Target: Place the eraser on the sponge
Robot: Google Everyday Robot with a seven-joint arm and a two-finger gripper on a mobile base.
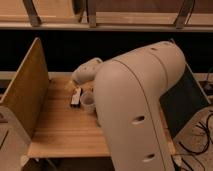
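The eraser, a small whitish oblong with dark parts, lies on the wooden table left of centre. A clear cup stands right beside it. My big beige arm fills the middle and right of the camera view, and its far rounded link reaches over the table's back just above the eraser. The gripper shows at the tip of that link, with its jaws standing wide. The eraser rests on the table with nothing holding it. The sponge is hidden from view.
A tall wooden board stands along the table's left edge. A dark panel leans at the right side, with cables on the floor beyond it. A shelf rail runs across the back.
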